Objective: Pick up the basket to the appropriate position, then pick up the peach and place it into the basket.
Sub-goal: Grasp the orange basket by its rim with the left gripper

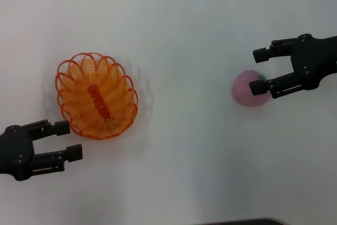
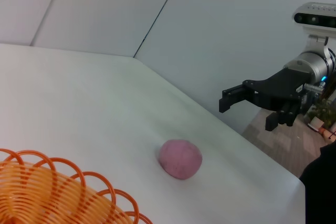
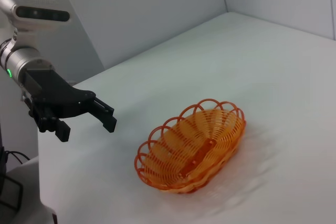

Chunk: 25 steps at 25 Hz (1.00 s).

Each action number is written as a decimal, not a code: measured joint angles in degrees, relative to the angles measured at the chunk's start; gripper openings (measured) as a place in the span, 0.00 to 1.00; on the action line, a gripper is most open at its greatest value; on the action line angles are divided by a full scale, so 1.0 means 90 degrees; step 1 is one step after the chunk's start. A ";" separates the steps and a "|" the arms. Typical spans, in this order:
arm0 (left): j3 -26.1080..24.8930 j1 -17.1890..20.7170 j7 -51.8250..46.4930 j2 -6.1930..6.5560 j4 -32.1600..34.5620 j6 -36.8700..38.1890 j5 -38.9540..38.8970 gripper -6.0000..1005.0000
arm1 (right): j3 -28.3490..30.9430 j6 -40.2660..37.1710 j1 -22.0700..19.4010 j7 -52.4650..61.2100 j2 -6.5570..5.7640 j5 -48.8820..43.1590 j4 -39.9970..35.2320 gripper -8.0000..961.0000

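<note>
Fingers spread on my right gripper (image 1: pixel 259 71) above the peach (image 1: pixel 248 89), left gripper (image 1: pixel 68 140) released beside the basket (image 1: pixel 97 95); I fear nudging the fruit rolling.

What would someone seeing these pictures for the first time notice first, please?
The bright orange basket stands out on the white table, toward the robot's left, with the open left end effector just short of its near rim. Far to the right lies the pink peach, where the open right end effector hangs over its edge.

Bright, even overhead light; faint soft shadows; slight haze, no glare.
</note>
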 joint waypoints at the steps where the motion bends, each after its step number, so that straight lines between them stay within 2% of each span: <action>1: 0.0000 0.0000 0.0000 -0.0001 0.0000 -0.0001 0.0000 0.84 | 0.0000 -0.0003 0.0002 0.0000 0.0001 0.0000 -0.0002 0.98; 19: -0.0076 -0.0051 0.0000 -0.0022 -0.0010 0.0024 -0.0125 0.84 | 0.0008 -0.0012 0.0008 0.0000 0.0030 0.0000 -0.0058 0.98; 25: -0.0658 -0.0290 -0.0571 0.0004 0.0230 -0.0076 -0.0500 0.84 | 0.0064 0.0031 0.0012 0.0000 0.0030 0.0000 -0.0057 0.98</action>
